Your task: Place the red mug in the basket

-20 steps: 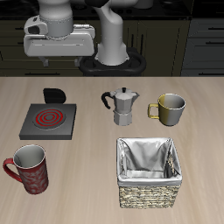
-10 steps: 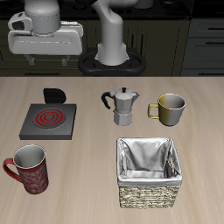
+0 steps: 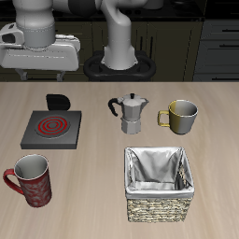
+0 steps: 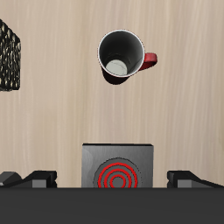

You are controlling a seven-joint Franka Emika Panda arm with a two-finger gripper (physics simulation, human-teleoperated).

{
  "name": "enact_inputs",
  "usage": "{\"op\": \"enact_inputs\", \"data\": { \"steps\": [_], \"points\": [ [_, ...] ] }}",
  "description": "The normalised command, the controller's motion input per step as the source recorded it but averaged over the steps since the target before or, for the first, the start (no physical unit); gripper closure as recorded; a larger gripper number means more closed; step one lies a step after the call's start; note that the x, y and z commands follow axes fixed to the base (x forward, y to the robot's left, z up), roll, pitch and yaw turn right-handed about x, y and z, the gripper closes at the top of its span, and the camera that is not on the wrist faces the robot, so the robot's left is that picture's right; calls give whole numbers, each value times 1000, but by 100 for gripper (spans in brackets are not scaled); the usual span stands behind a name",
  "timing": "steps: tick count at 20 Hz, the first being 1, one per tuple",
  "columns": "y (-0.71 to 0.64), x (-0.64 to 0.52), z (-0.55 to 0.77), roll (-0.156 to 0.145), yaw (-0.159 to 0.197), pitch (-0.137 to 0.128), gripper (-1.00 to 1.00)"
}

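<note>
The red mug (image 3: 30,181) stands upright near the table's front edge, in front of the stove plate. It has a white swirl pattern and a grey inside, and it also shows in the wrist view (image 4: 122,57). The wicker basket (image 3: 159,203) with its grey cloth lining stands near the front edge, well apart from the mug. Only its edge shows in the wrist view (image 4: 7,54). My gripper (image 3: 37,73) hangs high above the back of the table, over the stove plate. It is open and empty, with its fingertips (image 4: 39,178) wide apart.
A black stove plate with a red coil (image 3: 51,129) lies behind the red mug and also shows in the wrist view (image 4: 118,166). A metal moka pot (image 3: 132,114) and an olive-yellow mug (image 3: 181,116) stand behind the basket.
My gripper has moved sideways, away from the robot's base and toward the stove plate's side of the table. It stays open. Nothing on the table has moved.
</note>
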Motion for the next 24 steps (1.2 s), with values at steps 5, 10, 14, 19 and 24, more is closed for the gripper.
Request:
{"op": "enact_inputs", "data": {
  "steps": [5, 10, 14, 19, 24],
  "points": [
    [-151, 266, -34, 10, -34, -3, -100],
    [-192, 198, 111, -35, -44, -25, -100],
    [-186, 234, 128, -26, -37, -34, -100],
    [-58, 218, 37, -21, -37, -5, -100],
    [19, 173, 70, -3, -1, -14, -100]
  ]
}}
